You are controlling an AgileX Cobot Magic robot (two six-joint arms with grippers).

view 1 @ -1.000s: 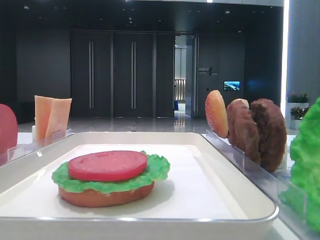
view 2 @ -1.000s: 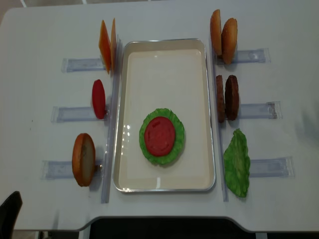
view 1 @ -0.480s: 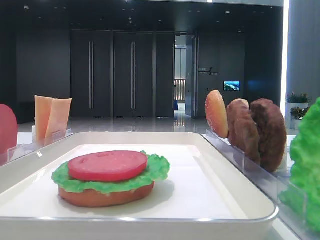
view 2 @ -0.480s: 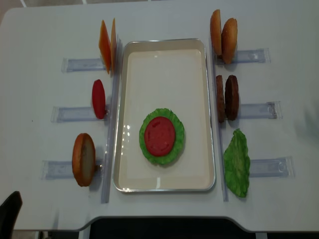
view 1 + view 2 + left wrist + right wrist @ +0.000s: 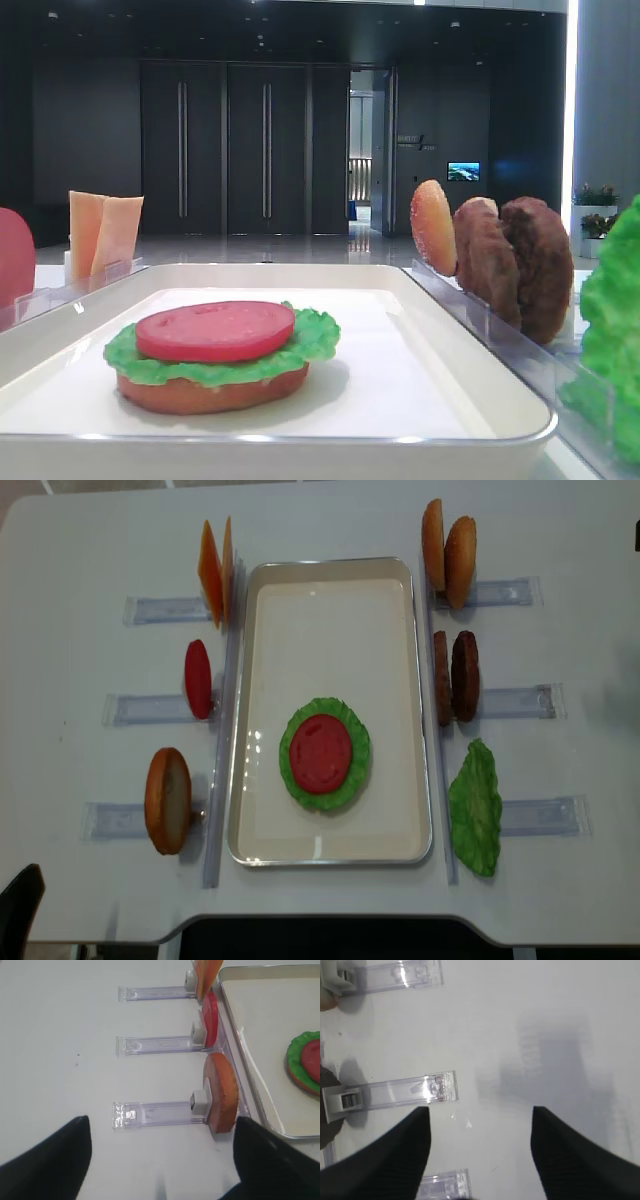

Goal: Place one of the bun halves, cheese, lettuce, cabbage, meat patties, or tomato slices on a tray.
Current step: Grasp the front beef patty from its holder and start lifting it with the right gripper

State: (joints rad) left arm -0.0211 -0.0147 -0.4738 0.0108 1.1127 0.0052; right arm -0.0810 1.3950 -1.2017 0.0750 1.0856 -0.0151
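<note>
White tray [image 5: 330,580] mid-counter [image 5: 80,540], bun half, lettuce [image 5: 352,770] and tomato slice [image 5: 320,753] stacked on it; meat patties [image 5: 464,675] upright in rack at right; left pincer [image 5: 160,1160] wide, empty; right pincer [image 5: 480,1152] apparently parted over bare counter, empty.

The left end effector [image 5: 160,1160] hangs with its two dark fingers [image 5: 50,1160] spread wide, entering its wrist view at 7 and 5 o'clock. The right end effector [image 5: 480,1155] also shows parted fingers [image 5: 395,1160], holding nothing, low in its wrist view.
</note>
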